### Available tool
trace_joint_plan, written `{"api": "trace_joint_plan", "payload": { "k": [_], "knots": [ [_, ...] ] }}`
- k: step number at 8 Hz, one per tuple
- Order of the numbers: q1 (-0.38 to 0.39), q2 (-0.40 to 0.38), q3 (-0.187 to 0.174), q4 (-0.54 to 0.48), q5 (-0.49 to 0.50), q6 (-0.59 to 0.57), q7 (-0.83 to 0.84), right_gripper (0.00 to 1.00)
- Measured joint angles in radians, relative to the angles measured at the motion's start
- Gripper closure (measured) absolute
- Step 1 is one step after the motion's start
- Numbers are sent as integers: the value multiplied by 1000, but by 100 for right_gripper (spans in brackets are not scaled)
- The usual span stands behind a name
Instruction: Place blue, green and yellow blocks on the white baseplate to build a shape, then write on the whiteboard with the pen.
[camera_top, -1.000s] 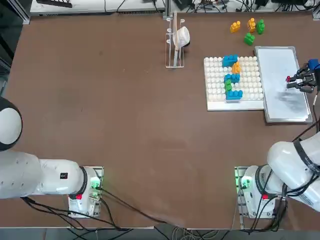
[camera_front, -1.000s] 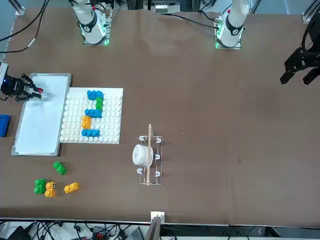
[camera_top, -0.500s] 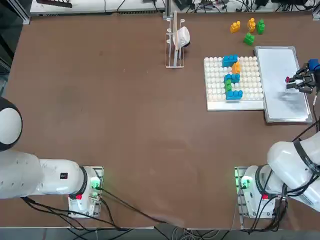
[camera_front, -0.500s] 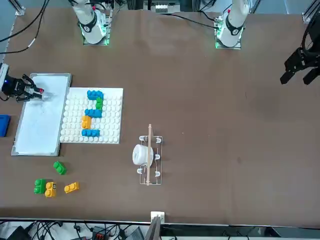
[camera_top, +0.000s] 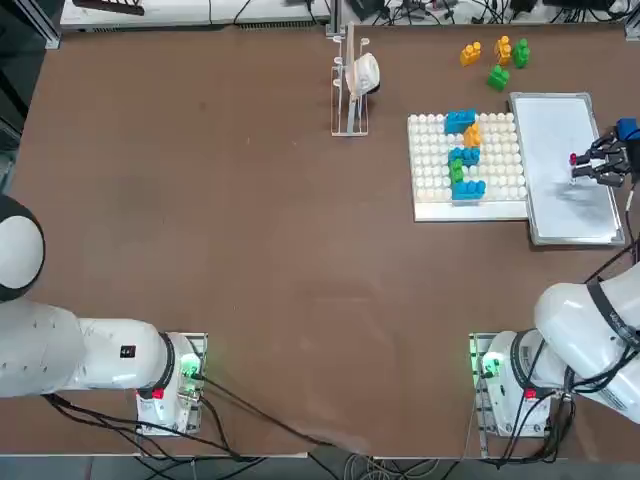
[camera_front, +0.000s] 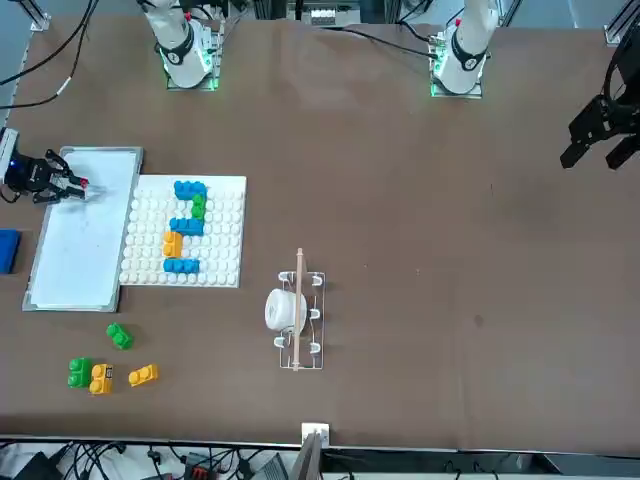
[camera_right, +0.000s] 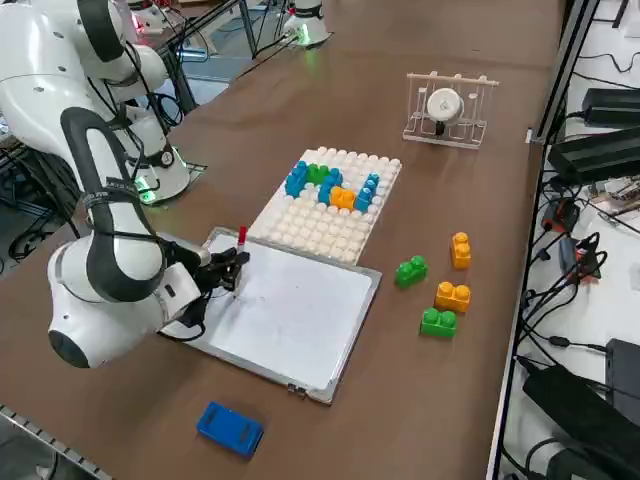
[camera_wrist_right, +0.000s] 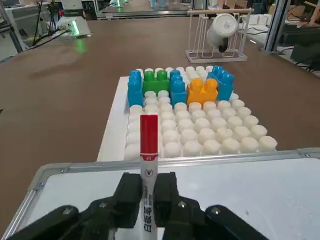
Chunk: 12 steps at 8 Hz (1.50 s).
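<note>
Blue, green and orange-yellow bricks (camera_wrist_right: 178, 89) sit in a zigzag on the studded white baseplate (camera_right: 310, 235), and the build looks finished! Writing is what's left: no clear strokes on the whiteboard (camera_right: 290, 310), just right of the plate. Over it, the right gripper (camera_wrist_right: 149, 190) pinches the marker (camera_wrist_right: 149, 175), red cap up; tip contact, I can't tell. From overhead that's little more than a red dot, while the wrist misses the spare bricks (camera_right: 452, 296) lying at the far side.
</note>
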Motion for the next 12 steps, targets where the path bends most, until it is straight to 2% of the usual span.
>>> {"api": "trace_joint_plan", "payload": {
  "k": [4,8,12],
  "knots": [
    [33,3,12,0,54,2,0,82],
    [101,28,13,1,134,28,0,82],
    [132,45,13,21,177,35,0,82]
  ]
}}
